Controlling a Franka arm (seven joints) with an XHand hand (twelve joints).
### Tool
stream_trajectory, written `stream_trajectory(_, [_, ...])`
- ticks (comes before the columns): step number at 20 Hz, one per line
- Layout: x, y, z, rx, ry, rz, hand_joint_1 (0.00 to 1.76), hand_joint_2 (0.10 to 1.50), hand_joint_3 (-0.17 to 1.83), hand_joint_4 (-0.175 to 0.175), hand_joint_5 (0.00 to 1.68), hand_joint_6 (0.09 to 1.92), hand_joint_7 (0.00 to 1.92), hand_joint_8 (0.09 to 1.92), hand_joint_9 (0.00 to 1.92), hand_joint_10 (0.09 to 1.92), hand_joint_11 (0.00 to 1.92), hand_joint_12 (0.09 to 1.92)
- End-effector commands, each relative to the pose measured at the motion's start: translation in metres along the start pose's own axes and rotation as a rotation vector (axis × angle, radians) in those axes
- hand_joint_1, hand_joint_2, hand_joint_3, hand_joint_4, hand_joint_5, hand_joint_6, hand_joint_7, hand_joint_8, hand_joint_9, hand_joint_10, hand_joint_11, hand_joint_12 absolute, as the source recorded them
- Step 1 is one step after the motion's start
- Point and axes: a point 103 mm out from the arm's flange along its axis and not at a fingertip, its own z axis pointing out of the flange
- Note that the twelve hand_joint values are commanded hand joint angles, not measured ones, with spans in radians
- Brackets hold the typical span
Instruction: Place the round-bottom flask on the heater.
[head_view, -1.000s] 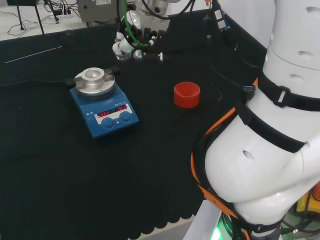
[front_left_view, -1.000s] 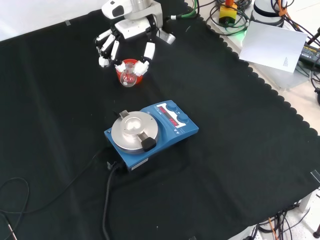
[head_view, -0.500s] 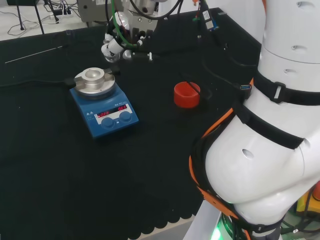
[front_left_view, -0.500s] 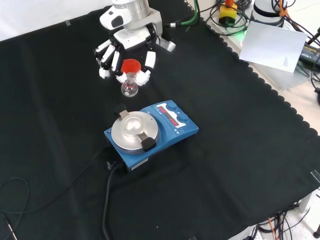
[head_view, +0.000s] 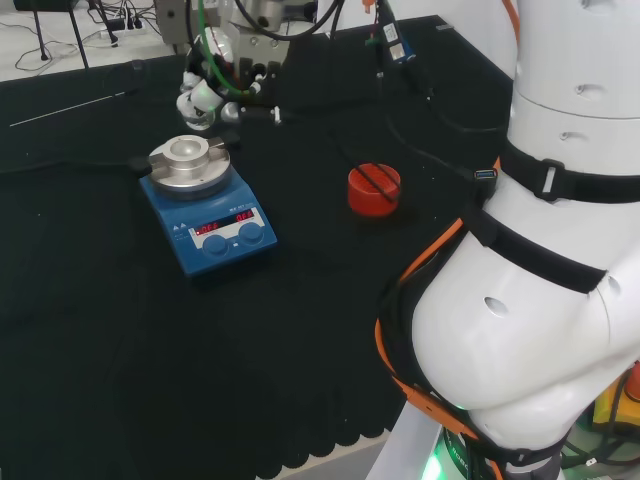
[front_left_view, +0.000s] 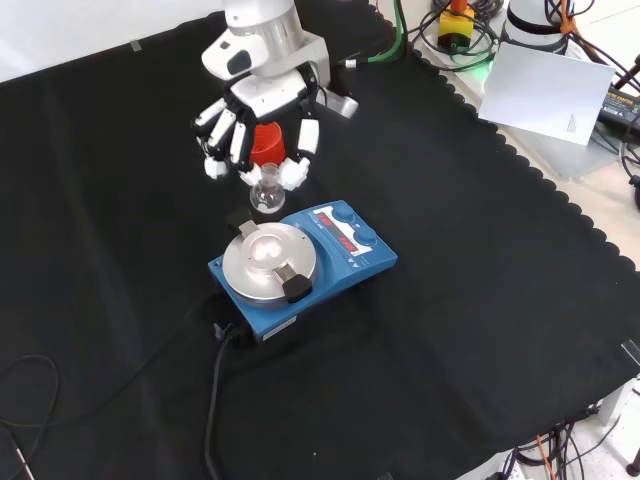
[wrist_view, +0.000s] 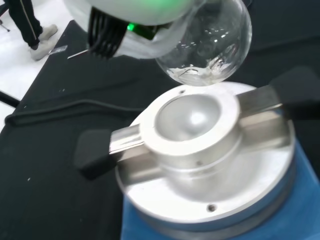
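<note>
The hand (front_left_view: 262, 118) is pinching the round-bottom flask (front_left_view: 267, 193) by its neck, and the flask is hanging in the air just beside the heater (front_left_view: 300, 266), not yet over its metal bowl (wrist_view: 192, 119). The flask is thin, smooth glass, light but fragile and probably slippery, so holding it at the neck seems right. The red ribbed stand (head_view: 374, 189) is standing well apart, and nothing seems to be blocking the way.
</note>
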Motion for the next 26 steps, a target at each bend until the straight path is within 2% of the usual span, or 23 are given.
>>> stream_trajectory(1, [0.013,0.001,0.009,0.015,-0.002,-0.019,1.11,0.68,0.77,0.077,1.11,1.01,0.45,0.64,0.65,0.62,0.16,1.36])
stream_trajectory(12, [0.02,0.014,0.02,0.034,-0.016,-0.029,1.11,0.68,0.78,0.078,1.11,1.01,0.45,0.64,0.65,0.62,0.16,1.36])
stream_trajectory(26, [0.013,0.024,0.035,0.059,-0.011,-0.023,1.11,0.67,0.78,0.082,1.12,1.01,0.44,0.64,0.64,0.62,0.16,1.36])
